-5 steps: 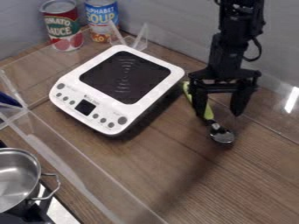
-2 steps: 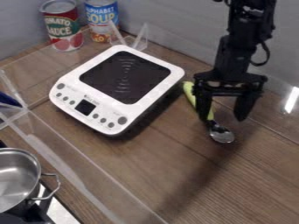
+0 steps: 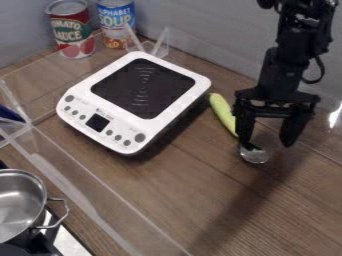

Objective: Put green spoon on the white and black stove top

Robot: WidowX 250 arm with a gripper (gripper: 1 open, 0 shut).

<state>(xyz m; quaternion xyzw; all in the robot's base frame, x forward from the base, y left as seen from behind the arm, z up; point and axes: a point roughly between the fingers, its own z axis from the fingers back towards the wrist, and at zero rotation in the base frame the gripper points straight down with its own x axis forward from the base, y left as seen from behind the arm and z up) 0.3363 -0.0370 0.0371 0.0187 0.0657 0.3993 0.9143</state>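
Note:
The green spoon (image 3: 230, 122) lies on the wooden table just right of the stove, its yellow-green handle pointing up-left and its silver bowl (image 3: 254, 153) toward the front. The white and black stove top (image 3: 134, 92) sits left of centre, nothing on its ringed black surface. My gripper (image 3: 269, 134) points straight down over the bowl end of the spoon. It is open, with the left finger (image 3: 246, 128) beside the handle and the right finger off to the spoon's right. Nothing is held.
Two cans (image 3: 71, 27) stand at the back left behind the stove. A metal pot (image 3: 19, 203) sits at the front left corner. A clear plastic barrier edge (image 3: 160, 42) runs along the back and left.
The gripper has shifted right, from above the spoon's handle to above its bowl end. It stays open. The spoon and stove have not moved.

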